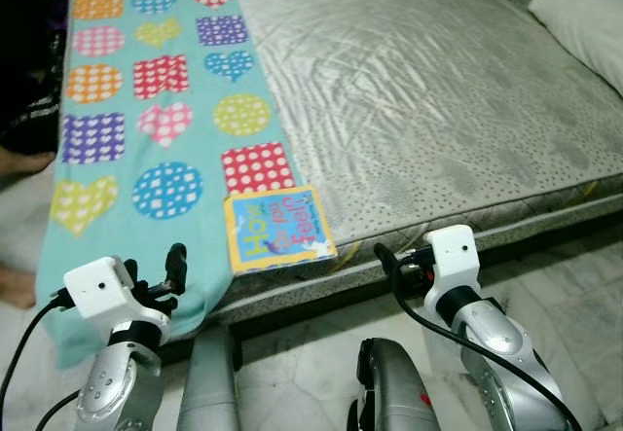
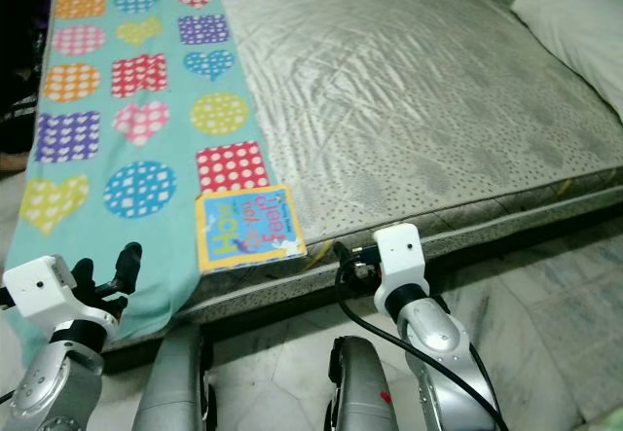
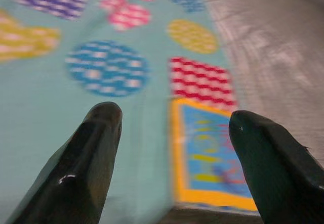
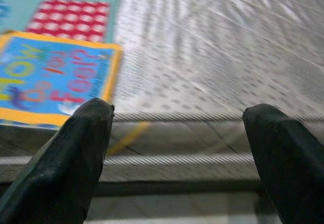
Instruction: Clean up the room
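Two hands hovered with fingers apart near the bed's point(image 1: 438, 110) edge: left hand point(image 3: 172, 133) over the blanket point(image 1: 146, 159), right hand point(image 4: 177, 133) beside the book point(image 1: 277, 229). Lying at the mattress corner, the book could slide off if nudged.

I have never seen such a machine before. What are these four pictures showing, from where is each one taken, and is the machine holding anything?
This is a walking humanoid robot with two silver arms. Each arm ends in a tool with two black fingers.

The two wide pictures come from cameras on its head, looking down at a bed. The other two come from cameras on its wrists, looking along each tool's fingers.

On the bed lies a turquoise blanket with dotted hearts, circles and squares. A small children's book with a yellow border rests at the bed's near edge. A white pillow lies at the far right.

The left tool and right tool are both open, near the bed's edge, holding nothing.
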You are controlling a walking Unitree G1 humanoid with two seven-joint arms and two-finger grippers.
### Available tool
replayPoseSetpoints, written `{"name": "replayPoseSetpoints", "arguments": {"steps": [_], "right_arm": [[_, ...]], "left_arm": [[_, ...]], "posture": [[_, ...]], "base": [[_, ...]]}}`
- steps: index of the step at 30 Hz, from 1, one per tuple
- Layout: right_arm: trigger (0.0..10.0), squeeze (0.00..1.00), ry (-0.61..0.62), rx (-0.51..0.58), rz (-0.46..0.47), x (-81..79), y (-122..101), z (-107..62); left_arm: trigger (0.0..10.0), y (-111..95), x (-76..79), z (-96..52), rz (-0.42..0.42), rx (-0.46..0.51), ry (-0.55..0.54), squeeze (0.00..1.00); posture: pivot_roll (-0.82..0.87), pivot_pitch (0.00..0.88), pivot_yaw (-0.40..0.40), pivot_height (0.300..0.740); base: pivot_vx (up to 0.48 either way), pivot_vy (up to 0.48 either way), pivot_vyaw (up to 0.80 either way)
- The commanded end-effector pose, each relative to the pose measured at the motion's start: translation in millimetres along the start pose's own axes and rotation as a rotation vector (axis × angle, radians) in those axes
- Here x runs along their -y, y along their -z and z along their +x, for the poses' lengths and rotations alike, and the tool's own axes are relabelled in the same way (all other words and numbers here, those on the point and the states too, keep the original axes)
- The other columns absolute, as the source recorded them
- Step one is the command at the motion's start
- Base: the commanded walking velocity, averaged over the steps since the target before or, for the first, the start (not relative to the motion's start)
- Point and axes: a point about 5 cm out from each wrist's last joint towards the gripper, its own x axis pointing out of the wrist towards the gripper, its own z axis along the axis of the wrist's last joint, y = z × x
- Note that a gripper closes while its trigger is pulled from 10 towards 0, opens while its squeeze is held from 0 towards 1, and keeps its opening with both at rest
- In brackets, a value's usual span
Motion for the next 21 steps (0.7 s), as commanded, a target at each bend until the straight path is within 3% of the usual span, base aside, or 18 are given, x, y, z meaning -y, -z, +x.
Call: {"name": "replayPoseSetpoints", "arguments": {"steps": [1,8,17,21], "right_arm": [[10.0,0.0,-0.001,0.003,-0.006,0.0,-0.7,0.9],[10.0,0.0,0.0,0.007,-0.008,0.2,-0.6,2.2],[10.0,0.0,0.003,0.006,-0.013,0.8,1.0,2.0],[10.0,0.0,0.0,0.005,-0.014,0.8,1.1,0.9]], "left_arm": [[10.0,-0.4,-3.5,-2.3,0.007,0.001,-0.008,0.0],[10.0,2.3,-2.7,-0.5,0.0,-0.016,-0.004,0.0],[10.0,6.2,-4.7,3.0,0.001,-0.03,-0.041,0.0],[10.0,6.5,-5.0,3.6,0.001,-0.032,-0.054,0.0]], "posture": [[-0.03,0.227,-0.038,0.585],[-0.03,0.22,-0.04,0.585],[-0.03,0.226,-0.04,0.585],[-0.04,0.231,-0.042,0.561]], "base": [[0.33,0.0,0.0],[0.304,0.0,0.0],[0.0,0.0,0.0],[0.0,0.0,0.0]]}}
